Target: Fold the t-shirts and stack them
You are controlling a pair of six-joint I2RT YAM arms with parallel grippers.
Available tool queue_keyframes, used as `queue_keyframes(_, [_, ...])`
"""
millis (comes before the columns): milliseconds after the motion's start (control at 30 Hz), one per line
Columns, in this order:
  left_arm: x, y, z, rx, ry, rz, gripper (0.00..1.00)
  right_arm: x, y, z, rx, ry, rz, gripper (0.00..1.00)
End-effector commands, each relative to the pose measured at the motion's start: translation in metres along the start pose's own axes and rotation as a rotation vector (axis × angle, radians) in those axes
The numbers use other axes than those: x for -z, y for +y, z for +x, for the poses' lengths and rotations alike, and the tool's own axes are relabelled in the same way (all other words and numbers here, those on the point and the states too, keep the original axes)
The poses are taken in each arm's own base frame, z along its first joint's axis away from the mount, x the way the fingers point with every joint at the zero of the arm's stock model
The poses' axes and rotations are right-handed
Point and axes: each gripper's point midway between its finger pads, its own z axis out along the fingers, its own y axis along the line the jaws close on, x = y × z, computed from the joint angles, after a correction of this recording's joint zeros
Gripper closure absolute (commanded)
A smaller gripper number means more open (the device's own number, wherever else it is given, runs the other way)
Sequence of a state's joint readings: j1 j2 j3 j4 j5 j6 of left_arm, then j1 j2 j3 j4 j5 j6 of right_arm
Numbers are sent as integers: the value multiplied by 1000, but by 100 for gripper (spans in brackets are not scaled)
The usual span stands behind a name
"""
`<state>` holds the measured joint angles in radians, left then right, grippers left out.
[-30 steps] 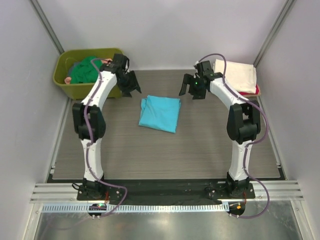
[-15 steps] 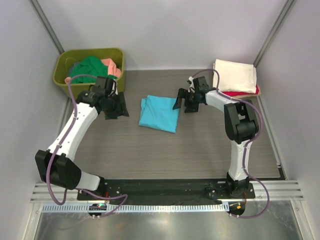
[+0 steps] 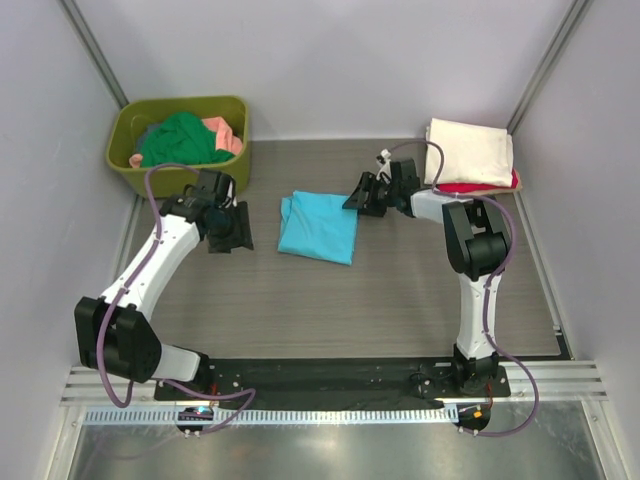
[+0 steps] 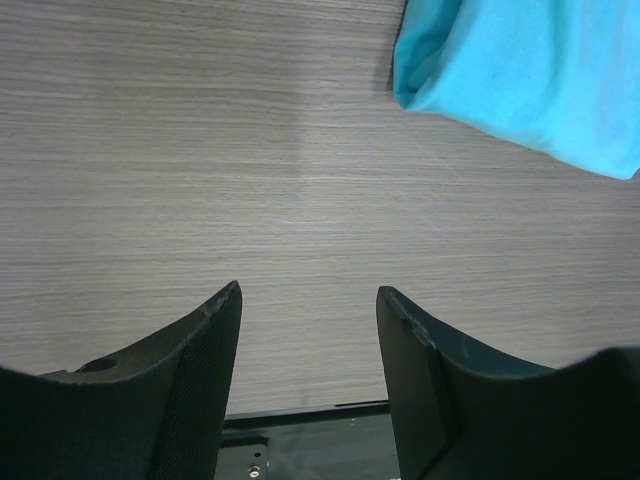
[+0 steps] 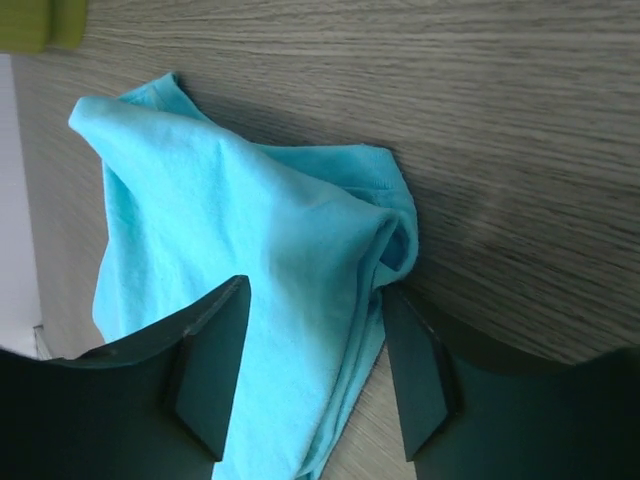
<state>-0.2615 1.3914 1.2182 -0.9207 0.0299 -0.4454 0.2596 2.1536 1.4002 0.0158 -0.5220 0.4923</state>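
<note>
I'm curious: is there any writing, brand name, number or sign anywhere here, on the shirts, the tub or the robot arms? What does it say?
No readable text in any view.
The turquoise t-shirt, the cream t-shirt and the green tub show no print or label.
Any marking on the small lit part by the left arm's base is too small to read.

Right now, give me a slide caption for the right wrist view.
Open right hand straddling the bunched corner of the folded turquoise t-shirt on the wood-grain table.
</note>
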Motion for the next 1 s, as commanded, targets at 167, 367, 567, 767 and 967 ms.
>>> queue_keyframes(167, [3,6,-8,-18,-53,5,42,-10,-34,77,-117,131,9,60])
queue_keyframes(367, [2,8,-6,-17,-53,-3,42,-11,-24,82,-116,132,-60,95])
queue_keyframes(567, [3,7,-5,-18,-57,8,43,12,-2,55,-41,113,-46,99])
queue_keyframes(767, [7,2,-8,-18,-78,38,43,55,22,11,122,92,23,99])
queue_keyframes(967, [13,1,-10,-16,-109,48,44,94,10,-43,220,-28,170,99])
